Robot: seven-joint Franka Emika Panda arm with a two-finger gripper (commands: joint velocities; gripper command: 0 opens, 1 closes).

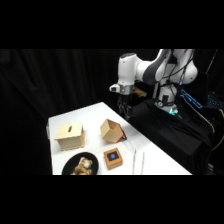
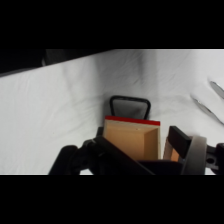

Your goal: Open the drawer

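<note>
Your hand (image 1: 123, 111) hangs above the far edge of the white worktop (image 1: 155, 160), at about 1 o'clock from the drawer (image 1: 112, 131). The hand is open. The drawer is a small tan box with a red front. It sits tipped in the middle of the worktop, apart from its pale casing (image 1: 69, 136), which stands at 9 o'clock from it. From the wrist, the drawer (image 2: 133, 141) is right under you with its open top showing, and the black loop handle (image 2: 129, 106) sticks out at 12 o'clock. To do this step well, go down slowly and line up with the loop. Grab only the loop, then pull straight and gently. Keep away from the orange box (image 1: 113, 158), the black plate (image 1: 71, 164) and the metal tongs (image 1: 138, 161) nearby.
</note>
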